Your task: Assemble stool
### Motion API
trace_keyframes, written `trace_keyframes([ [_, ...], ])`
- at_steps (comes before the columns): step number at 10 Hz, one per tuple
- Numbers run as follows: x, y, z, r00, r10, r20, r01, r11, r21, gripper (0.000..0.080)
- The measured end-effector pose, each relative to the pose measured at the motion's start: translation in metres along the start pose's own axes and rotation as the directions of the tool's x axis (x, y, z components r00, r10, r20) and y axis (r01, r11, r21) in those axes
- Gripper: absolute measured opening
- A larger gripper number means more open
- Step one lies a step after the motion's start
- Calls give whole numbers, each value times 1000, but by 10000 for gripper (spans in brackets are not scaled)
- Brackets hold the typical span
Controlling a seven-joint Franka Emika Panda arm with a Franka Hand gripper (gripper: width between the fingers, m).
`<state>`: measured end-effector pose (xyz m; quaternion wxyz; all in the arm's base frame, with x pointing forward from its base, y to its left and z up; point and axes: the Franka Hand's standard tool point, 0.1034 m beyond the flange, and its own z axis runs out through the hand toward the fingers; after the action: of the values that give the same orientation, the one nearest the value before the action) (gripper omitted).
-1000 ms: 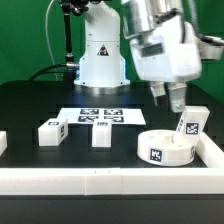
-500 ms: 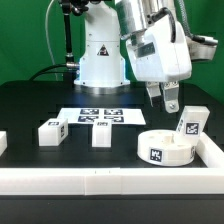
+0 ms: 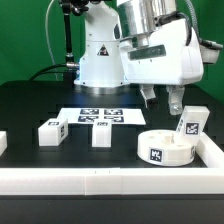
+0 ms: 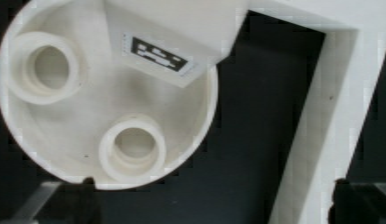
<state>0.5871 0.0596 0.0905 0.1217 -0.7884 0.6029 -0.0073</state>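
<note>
The tool is spread wide and empty. Its fingers hang in the air with nothing between them, above the seat disc and clear of it.

The seat disc lies flat at the tabletop corner nearest the exterior camera, on the exterior view's right, tucked against the border rail. The wrist view looks straight down on it: two sockets, one and the other, both stand empty.

A tilted leg rises at the disc's far side, toward the exterior view's right. Whether it sits in a socket or only leans behind the disc cannot be told.

A loose leg lies near the middle of the tabletop. A second loose leg lies further toward the exterior view's left, in front of the marker board.

The step in hand looks like one between grasps. The empty sockets suggest legs are yet to be fitted, so the next move likely calls for travelling to a loose leg, lining the fingers across its sides and descending.

Against a second ago, the wrist has turned about its own axis and the fingers now show wider apart toward the camera. Its height is much the same and no part has shifted.
</note>
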Motion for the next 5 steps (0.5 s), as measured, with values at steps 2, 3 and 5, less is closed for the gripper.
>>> trace_keyframes([
  [2, 1, -1, 3, 957, -291, -11, 290, 955, -61, 649],
  [3, 4, -3, 3, 906, -422, -15, 420, 904, -78, 649],
  [5, 4, -3, 4, 863, -505, -7, 503, 861, -79, 649],
])
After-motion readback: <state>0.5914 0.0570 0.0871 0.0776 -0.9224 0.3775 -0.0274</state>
